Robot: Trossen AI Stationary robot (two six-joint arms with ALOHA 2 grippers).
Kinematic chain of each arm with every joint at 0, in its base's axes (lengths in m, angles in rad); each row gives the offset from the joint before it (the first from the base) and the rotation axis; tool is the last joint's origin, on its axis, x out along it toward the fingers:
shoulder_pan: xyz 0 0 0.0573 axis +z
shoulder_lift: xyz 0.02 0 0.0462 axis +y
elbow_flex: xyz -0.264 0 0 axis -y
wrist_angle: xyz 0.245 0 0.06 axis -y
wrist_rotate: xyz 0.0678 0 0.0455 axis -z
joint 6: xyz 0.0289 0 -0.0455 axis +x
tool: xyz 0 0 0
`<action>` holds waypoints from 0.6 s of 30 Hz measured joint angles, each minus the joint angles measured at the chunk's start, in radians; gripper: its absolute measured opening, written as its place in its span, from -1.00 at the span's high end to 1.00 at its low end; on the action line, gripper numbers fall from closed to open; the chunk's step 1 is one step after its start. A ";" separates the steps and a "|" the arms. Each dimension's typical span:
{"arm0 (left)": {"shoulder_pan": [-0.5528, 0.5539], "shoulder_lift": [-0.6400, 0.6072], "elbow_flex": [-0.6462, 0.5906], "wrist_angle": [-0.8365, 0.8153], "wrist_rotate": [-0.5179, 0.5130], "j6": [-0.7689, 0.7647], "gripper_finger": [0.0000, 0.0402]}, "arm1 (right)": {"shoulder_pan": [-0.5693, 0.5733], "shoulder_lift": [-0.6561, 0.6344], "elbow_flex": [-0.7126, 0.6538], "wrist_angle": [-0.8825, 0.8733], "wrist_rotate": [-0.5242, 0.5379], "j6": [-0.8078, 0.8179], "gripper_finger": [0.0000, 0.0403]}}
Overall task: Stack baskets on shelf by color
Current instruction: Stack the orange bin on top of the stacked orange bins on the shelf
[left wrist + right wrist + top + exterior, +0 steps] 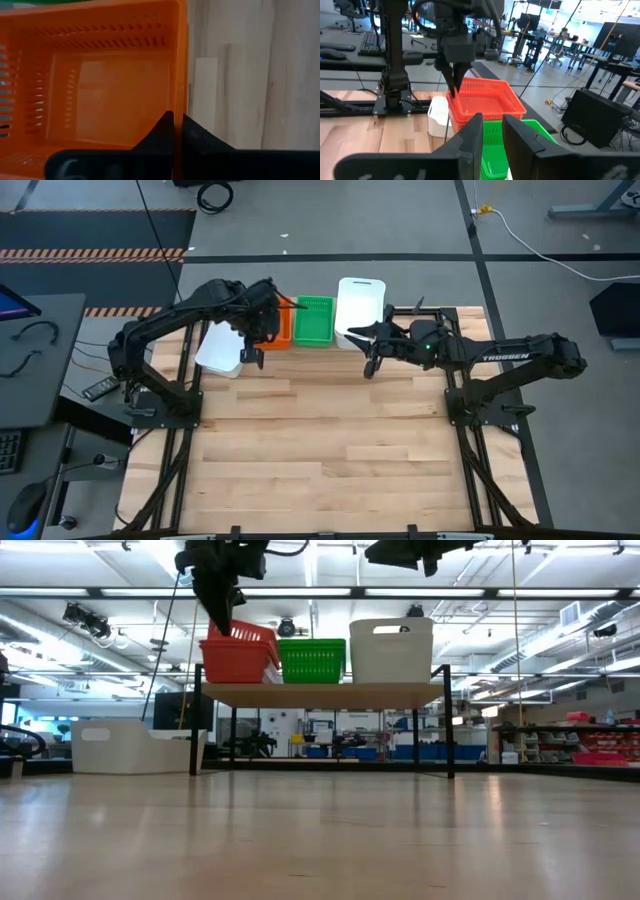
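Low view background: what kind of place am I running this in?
Most likely a robotics lab or workshop. Long ceiling light strips run overhead, storage racks with blue bins line the back, and desks with monitors stand beyond the wooden table.

Overhead: three basket stacks in a row, both arms at the far end.

Left gripper [262, 330] sits over the orange basket [283, 330]; a white basket [220, 350] lies off its outer side. Green basket [313, 319] lies between the grippers. Right gripper [362, 342] hovers at the near edge of the white stack [359, 305].
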 joint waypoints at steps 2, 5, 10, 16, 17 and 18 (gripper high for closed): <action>-0.005 -0.002 0.000 0.013 0.000 -0.008 0.96 | 0.000 0.000 0.000 -0.012 0.000 0.004 0.62; -0.009 -0.029 0.001 0.024 0.004 -0.014 0.96 | 0.000 0.000 0.000 -0.019 0.001 0.005 0.62; -0.021 -0.064 0.001 0.032 0.012 -0.029 0.96 | 0.000 0.000 0.000 -0.022 0.003 0.020 0.62; -0.023 -0.071 -0.021 0.030 0.011 -0.045 0.96 | 0.000 0.000 0.000 -0.022 0.004 0.021 0.62; -0.023 -0.071 -0.037 0.037 0.012 -0.045 0.96 | 0.000 0.000 0.000 -0.022 0.004 0.022 0.62; -0.023 -0.071 -0.056 0.045 0.012 -0.045 0.96 | 0.000 0.000 0.000 -0.023 0.004 0.025 0.62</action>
